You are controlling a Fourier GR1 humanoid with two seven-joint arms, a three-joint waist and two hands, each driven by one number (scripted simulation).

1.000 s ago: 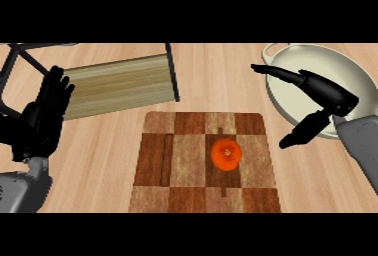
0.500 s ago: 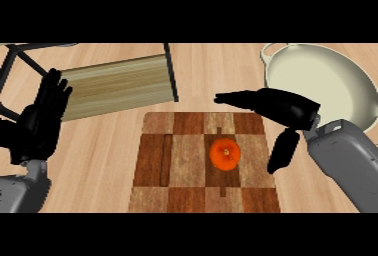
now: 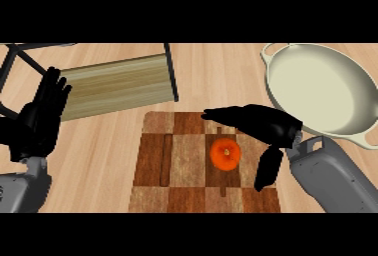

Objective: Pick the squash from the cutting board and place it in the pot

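Light wood counter (image 3: 214, 70), seen steeply from above. Checkered cutting board (image 3: 177, 165) lies at the counter's near middle. One squash (image 3: 225, 154), orange and round, sits right of the board's centre, well inside its edges.

Right hand (image 3: 262, 125) hovers over the board's right half. Fingers stretch out past the squash's far side, toward the board's far edge; thumb (image 3: 267, 169) hangs down on the squash's near-right. The two bracket the squash with open space between. No contact visible; fingers spread wide, holding nothing. Judged: hand is set to close round the squash from above, the step before the lift.

One pot (image 3: 325, 90), pale, wide and shallow, stands at the counter's far right corner, its near handle close to the right forearm. It lies just beyond the board's right edge, so the carry looks short.

Left hand (image 3: 40, 120) at the counter's left edge, open, fingers up, resting, holding nothing.

One dark-framed stand with a wooden slab (image 3: 118, 85) lies at the far left, apart from the board.

Count: one squash, one board, one pot, one stand, two hands.
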